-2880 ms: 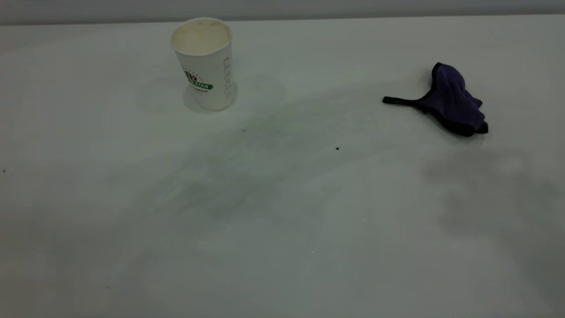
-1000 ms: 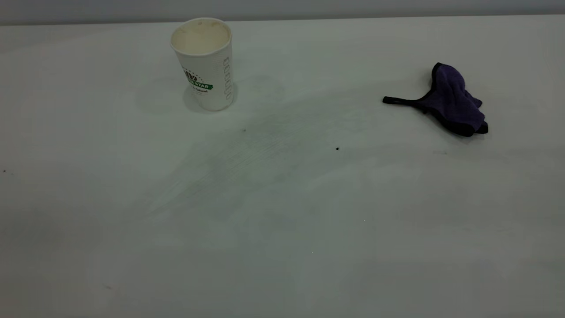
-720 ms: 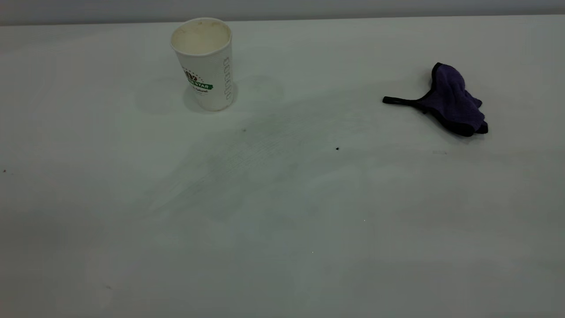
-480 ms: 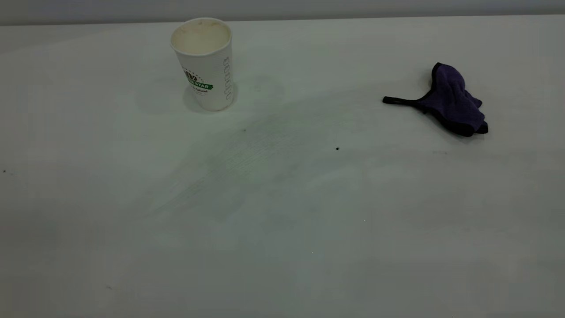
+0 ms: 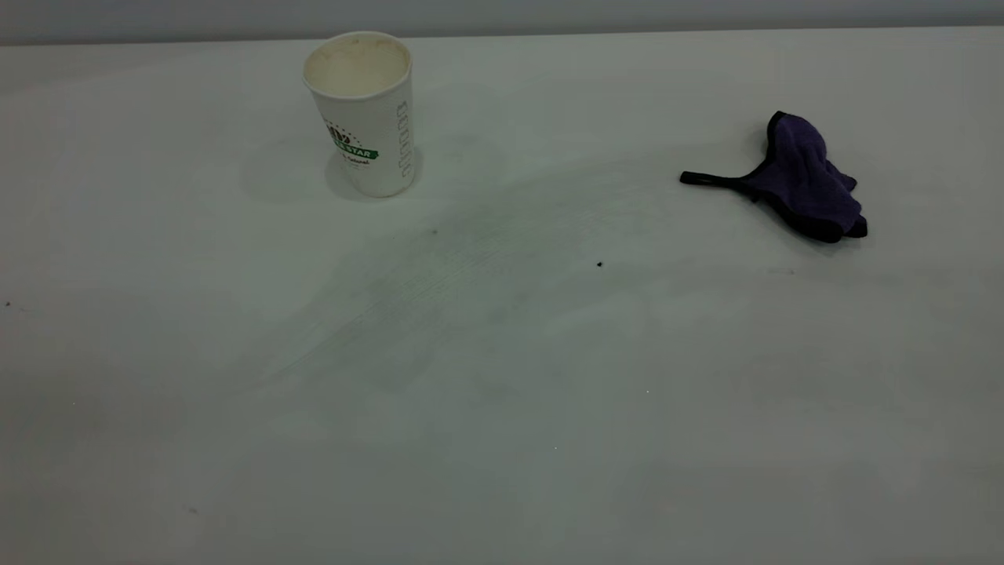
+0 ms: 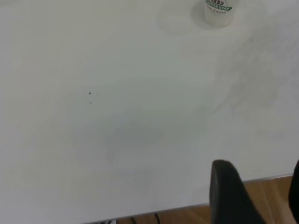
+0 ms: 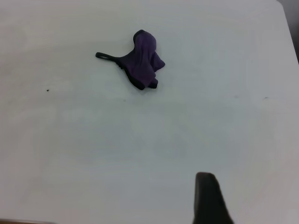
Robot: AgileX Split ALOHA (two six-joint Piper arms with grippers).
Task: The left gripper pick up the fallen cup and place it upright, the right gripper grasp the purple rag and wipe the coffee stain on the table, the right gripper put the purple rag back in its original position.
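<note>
Rag and cup are both at rest on the table (image 5: 502,439), and neither is held. The purple rag (image 5: 808,182) lies bunched at the far right, its long axis running from far-left to near-right, with a thin black strap (image 5: 710,180) trailing flat toward the left. The cup (image 5: 363,110) stands upright at the far left, mouth up, well apart from the rag. No brown coffee stain can be made out between them; only faint smears (image 5: 463,275) and a tiny dark speck (image 5: 599,264) are seen on the white surface.

Neither arm appears in the exterior view. In the right wrist view a single dark finger of the right gripper (image 7: 210,198) is seen at the near table edge, with the rag well beyond it; whether its jaws are open or closed cannot be told. In the left wrist view two separated dark fingers of the left gripper (image 6: 261,196) are seen over the near table edge, so its jaws are judged open and empty, with the cup far off.

The right arm is judged the nearer to the rag. All three steps appear done, so no further grasp seems called for.
</note>
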